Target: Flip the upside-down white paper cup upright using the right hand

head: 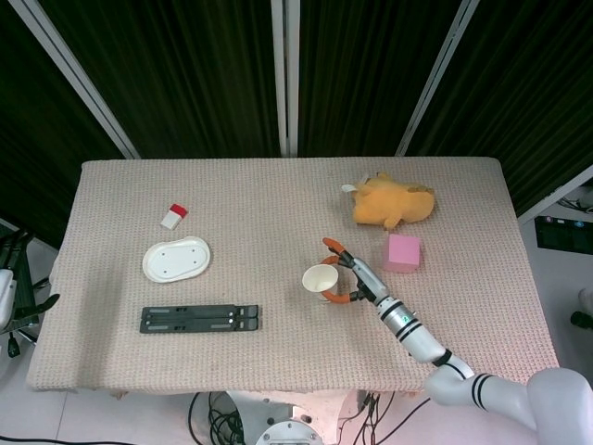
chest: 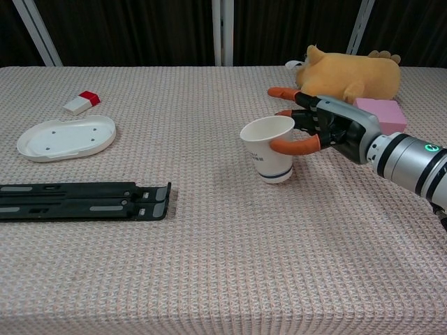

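The white paper cup (chest: 270, 151) (head: 321, 279) stands mouth-up near the middle of the table, tilted slightly, its base at or just above the cloth. My right hand (chest: 323, 128) (head: 352, 274) grips it from the right side, orange-tipped fingers wrapped around its wall. The right forearm runs off to the lower right. My left hand shows in neither view.
An orange plush toy (chest: 349, 72) and a pink block (chest: 379, 110) lie right behind the right hand. A white oval tray (chest: 66, 137), a small red-and-white piece (chest: 81, 101) and a black folded stand (chest: 84, 199) sit on the left side of the table.
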Tool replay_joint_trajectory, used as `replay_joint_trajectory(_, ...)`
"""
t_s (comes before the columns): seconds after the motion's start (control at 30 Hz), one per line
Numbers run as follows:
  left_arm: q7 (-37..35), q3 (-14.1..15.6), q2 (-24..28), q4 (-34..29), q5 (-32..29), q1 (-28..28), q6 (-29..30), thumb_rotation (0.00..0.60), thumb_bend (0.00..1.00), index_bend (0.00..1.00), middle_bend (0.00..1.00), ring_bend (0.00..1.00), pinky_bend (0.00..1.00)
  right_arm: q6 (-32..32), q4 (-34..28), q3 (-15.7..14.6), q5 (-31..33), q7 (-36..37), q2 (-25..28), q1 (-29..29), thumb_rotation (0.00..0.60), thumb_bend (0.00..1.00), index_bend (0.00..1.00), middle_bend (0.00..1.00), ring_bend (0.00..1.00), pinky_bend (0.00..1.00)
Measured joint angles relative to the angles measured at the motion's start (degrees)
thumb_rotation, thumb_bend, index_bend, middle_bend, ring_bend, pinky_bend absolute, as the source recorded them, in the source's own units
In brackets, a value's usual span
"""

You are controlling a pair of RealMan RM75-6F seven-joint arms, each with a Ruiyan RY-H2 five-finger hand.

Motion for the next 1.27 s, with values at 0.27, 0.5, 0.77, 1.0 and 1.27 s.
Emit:
replay_joint_trajectory(0.27, 0.1, 0.0, 0.0, -0.2, 0.1, 0.0, 0.1, 0.6, 0.15, 0.03, 0.0, 0.0, 0.0, 2.9, 0.2, -2.5, -2.8, -3.7, 1.0, -0.8, 0.6, 0.04, 0.0, 0.25, 0.0, 0.01)
replay_joint_trajectory(0.5, 0.1, 0.1, 0.1, -0.5, 0.6, 0.2, 0.7, 0.6, 0.15, 0.03, 0.0, 0.0, 0.0, 4.8, -2.2, -4.7, -4.7, -8.5, 4.7, -1.6, 0.6, 0.0, 0.0, 0.01, 0.0, 0.0)
replay_joint_trajectory(0.77, 0.0, 0.2, 0.2, -0.7, 0.9, 0.3, 0.9, 0.6, 0.15, 0.03, 0.0, 0.0, 0.0, 12.0, -9.3, -6.0, -7.1, -20.0, 12.8, -4.7, 0.6, 0.0, 0.0, 0.0, 0.0, 0.0)
replay_joint_trajectory(1.0, -0.6, 0.3, 0.6, -0.6, 1.4, 0.5, 1.5, 0.6, 0.15, 0.03, 0.0, 0.0, 0.0, 20.1, -19.6, -5.6, -4.1, -47.0, 21.3, -11.3, 0.6, 0.0, 0.0, 0.0, 0.0, 0.0)
replay_joint_trajectory(1.27, 0.2, 1.4, 1.3, -1.3, 3.3, 0.3, 1.2, 0.6, 0.15, 0.03, 0.0, 0.0, 0.0, 35.2, -38.9, -4.3, 6.9, -75.9, 32.2, -25.5, 0.6, 0.0, 0.0, 0.0, 0.0, 0.0)
